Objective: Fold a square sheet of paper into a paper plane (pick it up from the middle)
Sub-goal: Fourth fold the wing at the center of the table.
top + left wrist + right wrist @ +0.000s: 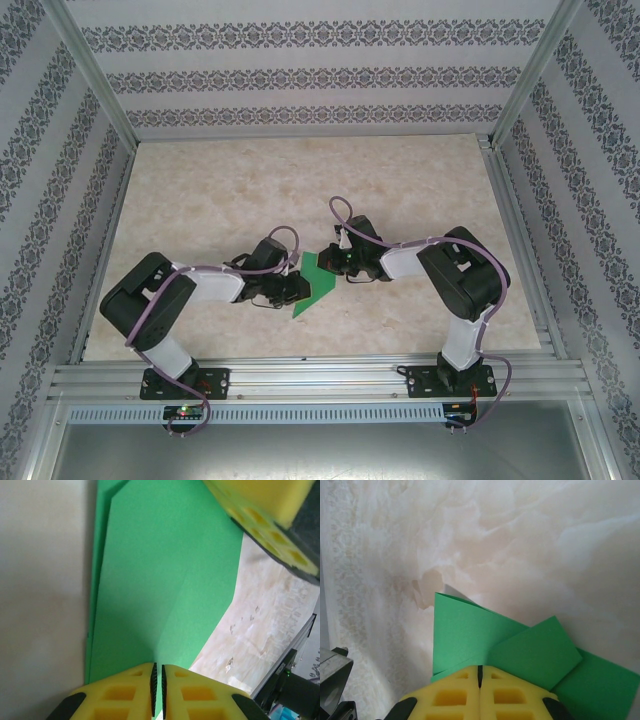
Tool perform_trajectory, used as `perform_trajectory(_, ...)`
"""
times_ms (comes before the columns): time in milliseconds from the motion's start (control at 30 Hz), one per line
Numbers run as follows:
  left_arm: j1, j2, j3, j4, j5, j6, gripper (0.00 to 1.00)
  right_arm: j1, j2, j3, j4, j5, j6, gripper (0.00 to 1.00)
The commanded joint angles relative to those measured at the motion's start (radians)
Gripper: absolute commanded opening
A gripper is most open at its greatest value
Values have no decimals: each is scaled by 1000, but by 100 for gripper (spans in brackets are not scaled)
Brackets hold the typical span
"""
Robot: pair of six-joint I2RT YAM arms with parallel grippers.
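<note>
Patterned wallpaper [300, 70] is seen around a marbled beige table [250, 190]. Just below the centre of the overhead view, a green paper [318, 282] lies between the two arms. It is met from the left by the left gripper [297, 287] and from the upper right by the right gripper [338, 263]. In the left wrist view the yellow fingers [125, 690] are slightly apart at the bottom edge, with the paper's near edge not yet pinched between them. A layered fold is seen along its left side. In the right wrist view the fingers [515, 690] are closed on the paper, from which overlapping folded flaps are spread toward the lower right.
</note>
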Motion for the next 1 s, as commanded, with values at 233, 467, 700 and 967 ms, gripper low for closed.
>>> perform_trajectory(233,-17,-32,-163,-258,37,86,16,1,79,-34,-153,164,-3,5)
perform_trajectory(467,-31,-124,-172,-382,7,119,16,3,68,-30,-179,199,8,5)
perform_trajectory(700,-34,-232,-177,-484,-25,119,14,10,57,-19,-194,200,26,5)
perform_trajectory(967,-31,-489,-45,-645,-199,31,15,21,64,-20,-174,178,65,6)
